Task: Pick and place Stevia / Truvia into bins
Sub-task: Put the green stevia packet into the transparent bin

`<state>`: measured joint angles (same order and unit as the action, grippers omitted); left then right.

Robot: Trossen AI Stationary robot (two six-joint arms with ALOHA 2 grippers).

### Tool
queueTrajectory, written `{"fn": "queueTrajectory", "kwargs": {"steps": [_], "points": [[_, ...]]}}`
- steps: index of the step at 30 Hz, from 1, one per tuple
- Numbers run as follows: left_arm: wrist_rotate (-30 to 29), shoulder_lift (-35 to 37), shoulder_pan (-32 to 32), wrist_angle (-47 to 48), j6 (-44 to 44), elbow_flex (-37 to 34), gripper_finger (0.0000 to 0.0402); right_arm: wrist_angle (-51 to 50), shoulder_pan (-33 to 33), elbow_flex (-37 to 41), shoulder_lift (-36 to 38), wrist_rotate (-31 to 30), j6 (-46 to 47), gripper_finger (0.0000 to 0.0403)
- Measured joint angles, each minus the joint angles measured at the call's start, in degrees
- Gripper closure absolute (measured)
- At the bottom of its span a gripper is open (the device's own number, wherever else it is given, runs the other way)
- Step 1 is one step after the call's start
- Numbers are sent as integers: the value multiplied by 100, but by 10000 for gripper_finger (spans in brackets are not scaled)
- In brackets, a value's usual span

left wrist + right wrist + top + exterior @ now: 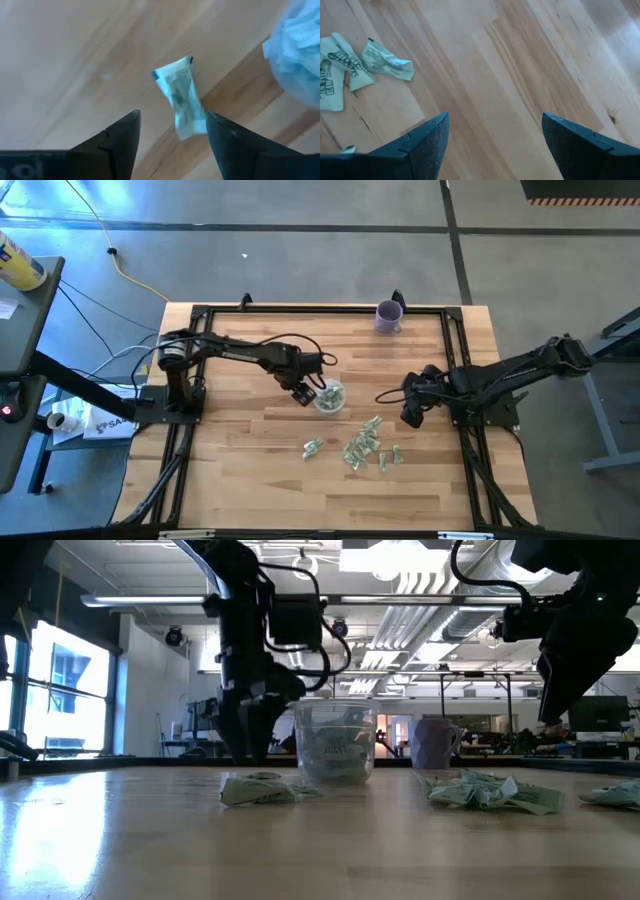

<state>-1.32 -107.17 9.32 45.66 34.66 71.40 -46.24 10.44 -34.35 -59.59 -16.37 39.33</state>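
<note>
While the left gripper (304, 392) hangs just beside the clear plastic cup (330, 396) near the middle of the table (250, 470), its two dark fingers (120, 140) stand spread, and one pale green and white sachet (181, 97) shows between them against the wood; whether it is in the air or lying on the table cannot be told. The one cup is round, see-through and whitish at the rim, and already has several sachets inside; the low view shows it upright. The loose sachets (365, 448) lie on the table on the near side of the cup: a few apart (312, 446), and a cluster of roughly ten crumpled together, too small to count exactly. They are flat paper rectangles, many creased or twisted. The right gripper (410, 412) hovers above bare planks just beside the cluster, its two fingers (427, 142) wide apart and holding nothing. A single lilac mug (389, 316) stands at the far edge. The table is pale, smooth wooden strips inside a black metal frame (300, 309).
</note>
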Motion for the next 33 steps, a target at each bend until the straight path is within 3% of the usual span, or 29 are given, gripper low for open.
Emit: {"fn": "queueTrajectory", "kwargs": {"steps": [8,21,28,33], "points": [[105,-319,7,-605,6,25,145,-18,-112,0,-2,161,-85,96],[39,-383,119,-276,-485,113,322,-63,-116,-4,-2,194,-40,96],[55,-388,118,-229,-774,177,375,-66,-116,-4,-2,185,12,96],[-83,-180,174,-26,-1012,196,380,-75,-116,-4,-2,182,70,96]]}}
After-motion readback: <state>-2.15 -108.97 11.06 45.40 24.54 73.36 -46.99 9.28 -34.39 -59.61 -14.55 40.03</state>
